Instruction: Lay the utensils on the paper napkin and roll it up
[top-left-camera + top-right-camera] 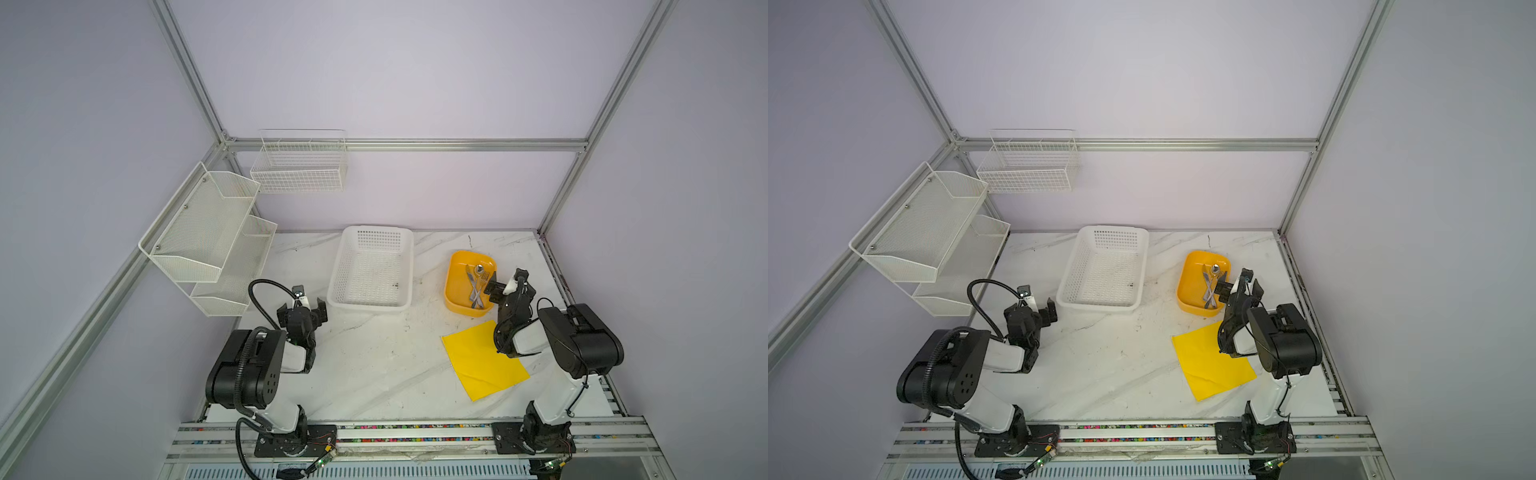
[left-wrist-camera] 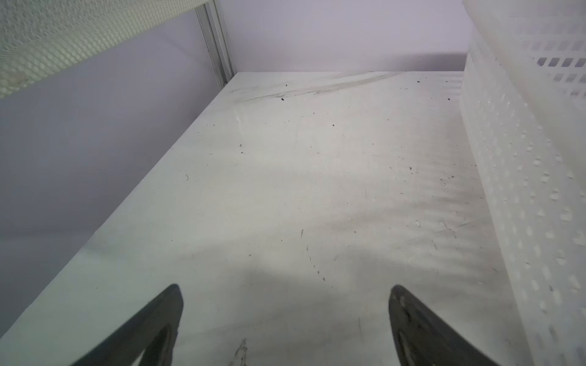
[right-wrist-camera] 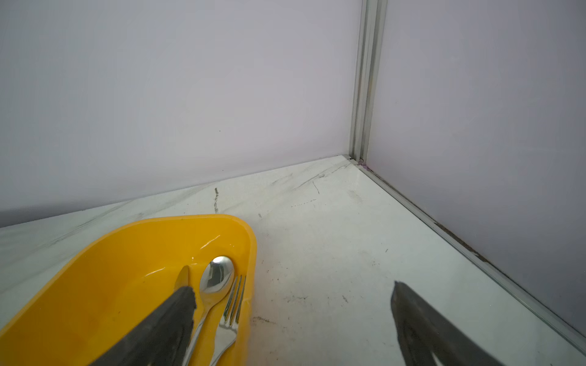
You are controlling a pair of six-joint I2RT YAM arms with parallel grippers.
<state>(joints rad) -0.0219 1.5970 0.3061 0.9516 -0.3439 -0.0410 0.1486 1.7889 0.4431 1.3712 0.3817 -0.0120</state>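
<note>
I hold the right pincer (image 3: 293, 290) spread wide, one jaw over the orange tub (image 3: 111, 269) where the utensils (image 3: 218, 275) lie, ready to straddle one, the paper napkin (image 1: 484, 361) flat on the surface (image 1: 374, 365) just in front of it; left pincer (image 2: 285, 294) spread too, idle

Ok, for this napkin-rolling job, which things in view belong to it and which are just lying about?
Belong to the job: utensils (spoon, fork, knife), lying in the orange-yellow tub; paper napkin, spread flat near the tub.
Just lying about: white plastic basket; wire basket hung at the back; mesh shelf rack hung at the left.
</note>
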